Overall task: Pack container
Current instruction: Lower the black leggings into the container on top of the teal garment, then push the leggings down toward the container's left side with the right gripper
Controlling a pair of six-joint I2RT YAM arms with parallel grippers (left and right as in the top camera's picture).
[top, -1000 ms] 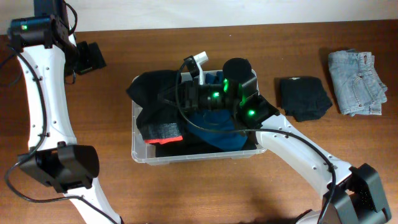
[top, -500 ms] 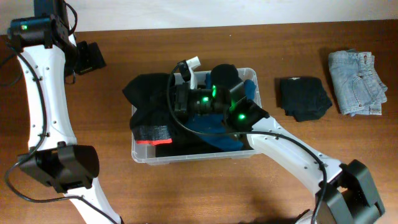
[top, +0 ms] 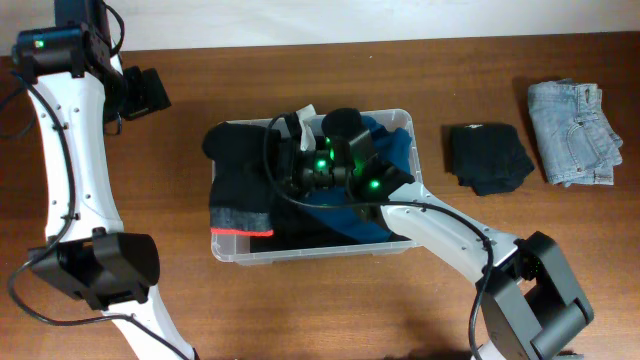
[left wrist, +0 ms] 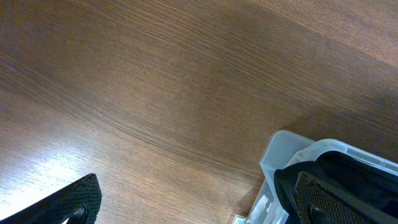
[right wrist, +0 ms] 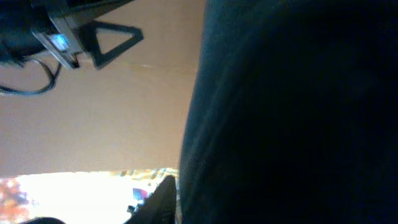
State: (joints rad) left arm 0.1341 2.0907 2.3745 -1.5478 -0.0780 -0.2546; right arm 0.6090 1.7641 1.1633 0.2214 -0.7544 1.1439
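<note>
Jaws wide on left gripper point(top: 150, 92), unclear on right gripper point(top: 298, 135) over one container point(top: 310, 252); near it, two folded garments point(top: 488, 157).

Wooden table point(top: 300, 310), folded black garment point(top: 487, 157), folded denim point(top: 575, 132) nearby

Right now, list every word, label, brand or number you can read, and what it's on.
None: no view shows legible text.
The container: clothes hide its base; no label shows.
Folded black garment and folded jeans: no readable tag or print.
</note>
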